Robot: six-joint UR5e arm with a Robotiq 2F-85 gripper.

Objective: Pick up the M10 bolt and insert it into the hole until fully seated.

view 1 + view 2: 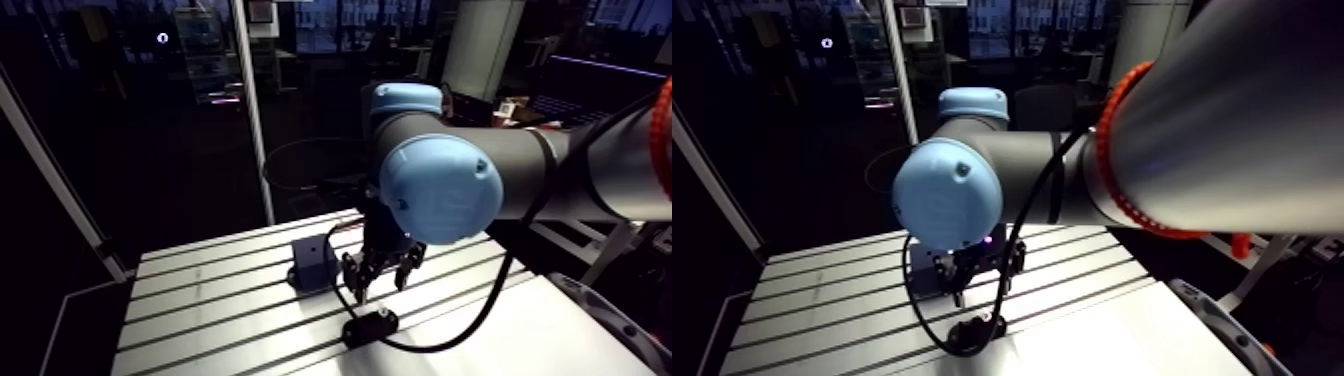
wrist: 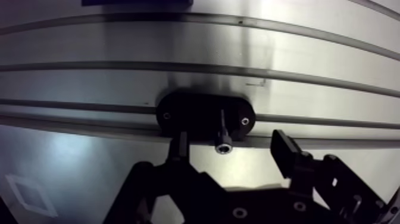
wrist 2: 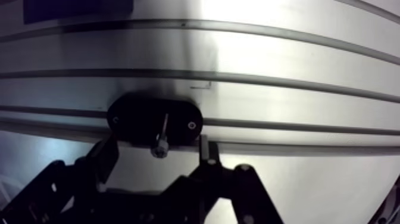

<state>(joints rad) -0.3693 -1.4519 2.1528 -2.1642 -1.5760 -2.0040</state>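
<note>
A black oval holder (image 2: 196, 113) lies on the slotted aluminium table (image 1: 200, 300). The M10 bolt (image 2: 222, 134) stands upright in it, its socket head pointing up at the wrist camera. My gripper (image 2: 231, 146) hangs above the holder and is open. In the wrist view the bolt head shows between the two fingertips (image 2: 178, 142), with a gap on each side. The arm view shows the gripper (image 1: 380, 272) a short way above the holder (image 1: 370, 326). Nothing is held.
A dark blue block (image 1: 315, 262) stands on the table just behind the gripper, and its edge shows beyond the holder in the wrist view (image 3: 77, 7). Long slots run across the table. The table's smooth front part is close to the holder.
</note>
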